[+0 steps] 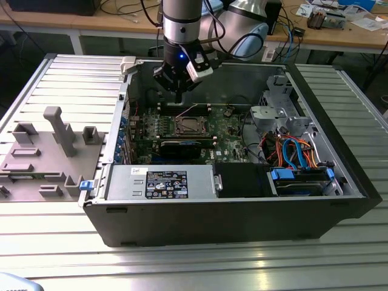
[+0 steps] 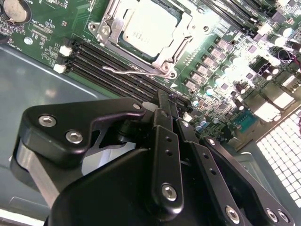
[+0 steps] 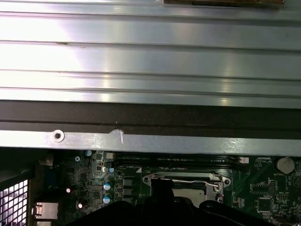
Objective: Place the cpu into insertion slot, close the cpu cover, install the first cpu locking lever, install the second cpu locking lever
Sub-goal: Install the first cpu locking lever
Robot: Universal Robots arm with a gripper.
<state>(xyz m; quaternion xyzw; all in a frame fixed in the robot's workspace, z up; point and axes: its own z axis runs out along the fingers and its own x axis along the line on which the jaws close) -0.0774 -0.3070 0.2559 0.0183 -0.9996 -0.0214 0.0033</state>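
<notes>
- Ribbed aluminium table [image 1: 54,73] carries an open computer case [image 1: 242,224].
- Fingers [image 2: 171,113] pressed together, empty, hang above the motherboard.
- Just beyond them: cpu [image 2: 148,28] seated in the insertion slot [image 2: 109,29], cpu cover [image 2: 176,47] down.
- Locking lever [image 2: 131,71] looks unlatched; press it squarely, I judge.

Cpu [image 2: 145,29] cut off by the picture's edge in the second wrist view; cover [image 2: 165,60] likewise. In the first wrist view the gripper [image 3: 162,200] body hides most of the slot [image 3: 188,188]. In the exterior view the slot [image 1: 191,126] is too small to tell levers apart. Arm [image 1: 180,24] cut off above.
</notes>
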